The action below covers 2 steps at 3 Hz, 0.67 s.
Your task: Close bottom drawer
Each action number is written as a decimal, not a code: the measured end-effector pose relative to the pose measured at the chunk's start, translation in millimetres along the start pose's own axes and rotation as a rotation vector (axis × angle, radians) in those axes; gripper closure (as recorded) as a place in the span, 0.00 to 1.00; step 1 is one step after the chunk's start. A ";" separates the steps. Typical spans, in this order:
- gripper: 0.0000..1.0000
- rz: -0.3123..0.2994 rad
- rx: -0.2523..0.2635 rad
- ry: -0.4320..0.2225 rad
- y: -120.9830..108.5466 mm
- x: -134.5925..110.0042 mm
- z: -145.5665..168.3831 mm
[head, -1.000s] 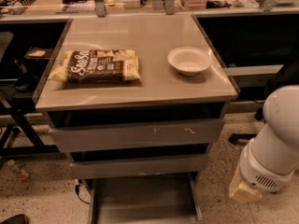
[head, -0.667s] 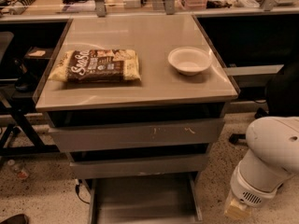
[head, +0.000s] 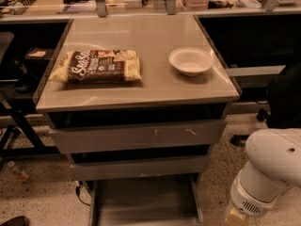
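Bottom drawer (head: 146, 204) is my concern: it sits at the foot of the grey cabinet, pulled well out toward my camera. It is a shallow metal tray with thin side rails, and its near end runs off the lower edge of my view.

Just above it I see the middle drawer (head: 141, 167), a wider, plain grey front set further back. Above that is the top drawer (head: 136, 136), the widest of the three, with pale scratch marks right of centre on its front. A dark gap shows over each of these two fronts.

The tabletop (head: 141, 32) caps the cabinet. On its left half a snack bag (head: 96, 66) lies flat, dark brown with pale ends. On its right half stands a white bowl (head: 190, 60), upright and well apart from the bag.

At the lower right, the white rounded housing of the arm (head: 273, 171) hangs over the speckled floor (head: 47, 192), beside the cabinet's right front corner and not touching it. Of the gripper (head: 236, 216) I get only a tan piece under that housing at the bottom edge. It is to the right of the pulled-out tray's right rail and apart from it. Whether it is spread or clamped I have no way of judging from this view.
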<state>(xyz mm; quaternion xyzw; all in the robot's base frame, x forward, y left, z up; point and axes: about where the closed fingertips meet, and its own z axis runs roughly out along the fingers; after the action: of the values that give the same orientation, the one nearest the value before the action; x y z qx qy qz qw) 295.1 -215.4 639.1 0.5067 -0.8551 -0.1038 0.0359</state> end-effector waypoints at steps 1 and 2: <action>1.00 0.095 -0.044 0.003 -1.7 20.4 67.9; 1.00 0.172 -0.088 -0.002 -17.1 29.3 133.8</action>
<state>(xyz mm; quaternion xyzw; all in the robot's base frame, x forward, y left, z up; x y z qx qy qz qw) 273.3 -230.1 503.6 0.4292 -0.8900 -0.1384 0.0663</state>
